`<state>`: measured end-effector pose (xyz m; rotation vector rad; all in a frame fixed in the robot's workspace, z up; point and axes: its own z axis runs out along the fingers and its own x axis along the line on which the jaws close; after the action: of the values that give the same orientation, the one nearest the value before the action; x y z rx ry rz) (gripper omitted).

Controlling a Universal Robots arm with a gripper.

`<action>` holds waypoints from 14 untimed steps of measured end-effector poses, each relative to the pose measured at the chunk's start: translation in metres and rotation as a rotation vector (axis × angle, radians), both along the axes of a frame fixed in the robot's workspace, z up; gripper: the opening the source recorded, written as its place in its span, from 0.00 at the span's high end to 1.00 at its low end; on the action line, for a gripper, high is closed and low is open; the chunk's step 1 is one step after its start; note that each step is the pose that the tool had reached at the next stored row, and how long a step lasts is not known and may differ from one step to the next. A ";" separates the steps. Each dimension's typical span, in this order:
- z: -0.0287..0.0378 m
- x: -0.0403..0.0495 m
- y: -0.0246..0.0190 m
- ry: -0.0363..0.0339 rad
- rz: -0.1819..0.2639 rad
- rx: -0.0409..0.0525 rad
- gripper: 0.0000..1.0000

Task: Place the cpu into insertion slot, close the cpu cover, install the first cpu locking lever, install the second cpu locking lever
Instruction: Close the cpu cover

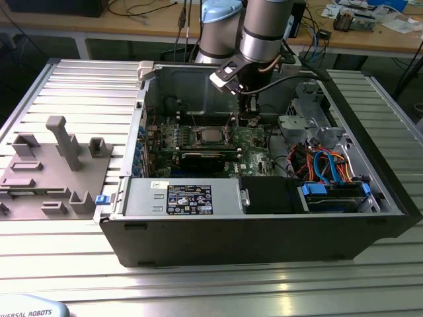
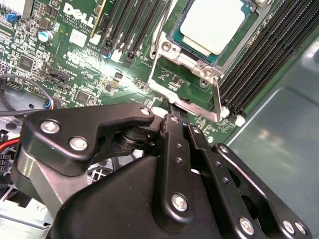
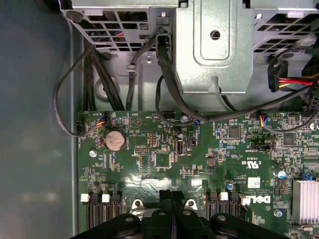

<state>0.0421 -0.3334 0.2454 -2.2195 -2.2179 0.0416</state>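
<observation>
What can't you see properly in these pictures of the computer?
- Second wrist view: the cpu runs off the picture's edge, and it covers whatever lies beneath it.
- First wrist view: the gripper looks shut, but its own tips hide whether they pinch anything.
- Exterior view: the cpu cover is too small to tell whether it's latched, and the arm hides part of the motherboard.

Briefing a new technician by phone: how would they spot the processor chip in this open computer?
Inside the open black computer case lies the green motherboard. Near its middle, between long black memory slots, sits a square socket framed in silvery metal. The cpu is the small flat square chip with a dull silver top in that frame, pale against the dark narrow slots.
</observation>
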 end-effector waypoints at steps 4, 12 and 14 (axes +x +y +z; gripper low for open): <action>-0.0001 -0.0009 0.0000 0.0000 0.000 0.0000 0.89; -0.0004 -0.0022 0.0000 0.0000 0.000 0.0000 0.89; -0.0005 -0.0026 0.0000 0.0000 0.000 0.0001 0.89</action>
<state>0.0396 -0.3334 0.2449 -2.2194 -2.2179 0.0415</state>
